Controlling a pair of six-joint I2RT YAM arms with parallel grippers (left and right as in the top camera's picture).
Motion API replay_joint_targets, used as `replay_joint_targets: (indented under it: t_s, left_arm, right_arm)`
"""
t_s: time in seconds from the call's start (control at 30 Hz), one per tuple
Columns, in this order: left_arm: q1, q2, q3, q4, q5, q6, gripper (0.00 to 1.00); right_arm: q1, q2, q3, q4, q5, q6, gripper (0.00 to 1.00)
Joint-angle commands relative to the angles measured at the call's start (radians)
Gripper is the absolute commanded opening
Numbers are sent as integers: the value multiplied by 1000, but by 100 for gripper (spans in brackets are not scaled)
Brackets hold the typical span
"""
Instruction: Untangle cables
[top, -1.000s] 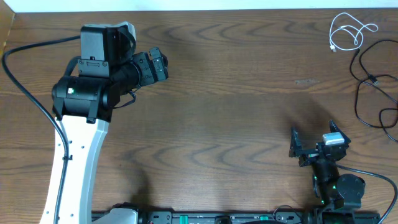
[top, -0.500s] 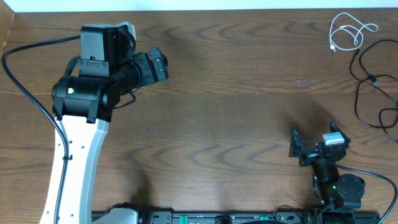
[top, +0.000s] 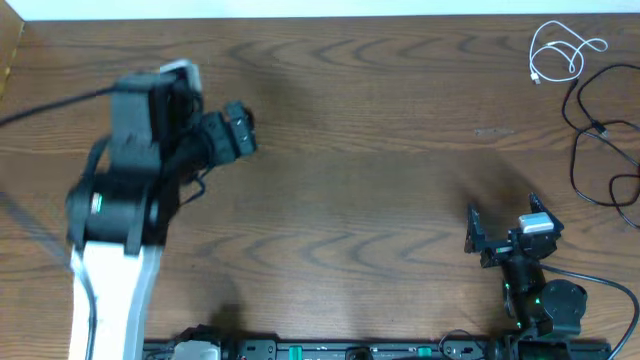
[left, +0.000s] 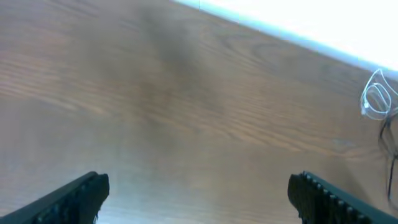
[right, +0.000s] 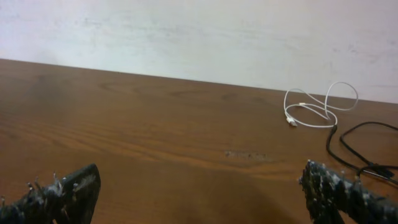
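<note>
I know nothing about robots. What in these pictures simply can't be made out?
1. Overhead: the thin black cable runs off the right edge; its full length, and whether it is one cable, are unknown.
2. Left wrist: the thin looped white cable is small, blurred and cut by the edge.
3. Overhead: the white-and-black left arm is smeared.
4. Right wrist: the black cable vanishes behind a finger of the right claw.

Overhead view: even, diffuse light falls on the wooden table (top: 380, 130). You see the left arm (top: 125, 200) smeared by blur, while the right arm (top: 520, 255) is sharp. Left wrist view: soft throughout, with the wall (left: 323, 22) overexposed to white and the white cable (left: 375, 99) hazy. Right wrist view: dimmer, warmer, in clear focus on the far tabletop.
</note>
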Motion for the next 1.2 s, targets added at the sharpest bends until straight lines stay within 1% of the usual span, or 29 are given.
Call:
replay_joint_targets:
  t_s: [0.0, 0.13, 0.33, 0.47, 0.53, 0.63, 0.77, 0.93, 1.17]
  left_arm:
    - [72, -211, -214, 135, -38, 55, 96]
    - [127, -392, -414, 281, -38, 64, 96]
    - [140, -671, -715, 546, -38, 196, 97]
    - [139, -842, -949, 764, -38, 274, 96]
    - [139, -915, -1067, 879, -39, 303, 96]
    - [139, -990, -1192, 982, -42, 317, 96]
    - [139, -1077, -1314, 1040, -43, 343, 96]
    - [139, -1162, -1415, 1039, -50, 361, 96]
    - [140, -1181, -1421, 899, -82, 366, 96]
  right_arm:
    - [5, -2, -2, -4, 0, 13, 99]
    - [5, -2, -2, -4, 0, 13, 99]
    - [5, -2, -2, -4, 0, 13, 99]
    - [5, -2, -2, -4, 0, 13, 99]
    - [5, -2, -2, -4, 0, 13, 99]
    - [5, -2, -2, -4, 0, 13, 99]
    - [5, -2, -2, -4, 0, 13, 99]
    - [5, -2, -2, -4, 0, 13, 99]
    - [5, -2, -2, -4, 0, 13, 99]
